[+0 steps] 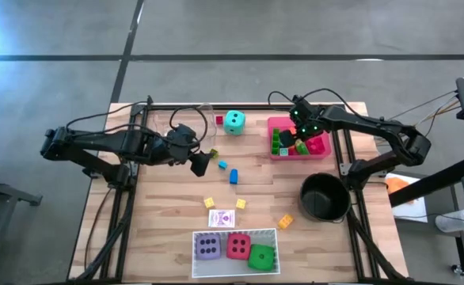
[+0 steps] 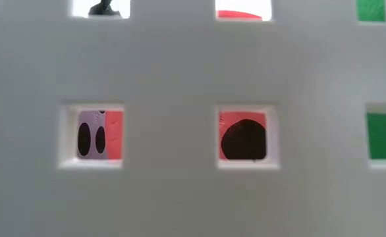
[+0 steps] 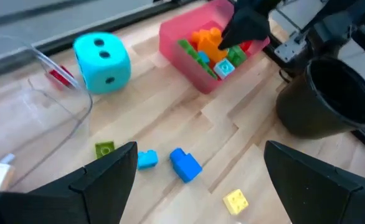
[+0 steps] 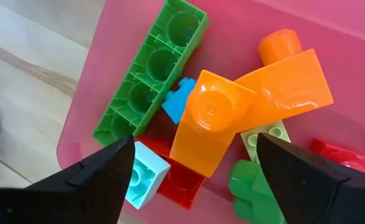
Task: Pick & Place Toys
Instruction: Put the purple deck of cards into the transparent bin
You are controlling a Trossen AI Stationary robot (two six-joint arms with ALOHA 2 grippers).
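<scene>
My right gripper (image 4: 195, 140) hangs open over the pink tray (image 1: 275, 123) at the far right, pointing steeply down. Its fingers stand either side of an orange block (image 4: 213, 124) that lies on other blocks in the tray, beside a long green block (image 4: 151, 68). My left gripper (image 1: 203, 162) is open above the table's middle, over two blue blocks (image 3: 185, 165) and a small green block (image 3: 104, 149). A teal die (image 1: 233, 121) sits on the table toward the far edge. Purple, red and green dice (image 1: 237, 246) rest in a white tray (image 1: 236, 232) at the near edge.
A black pot (image 1: 324, 198) stands at the right, nearer than the pink tray. A clear tray (image 3: 52, 93) lies at the far left. Yellow blocks (image 1: 209, 203) and a card (image 1: 222, 218) lie mid-table. The white tray's pierced wall (image 2: 180, 66) fills the low view.
</scene>
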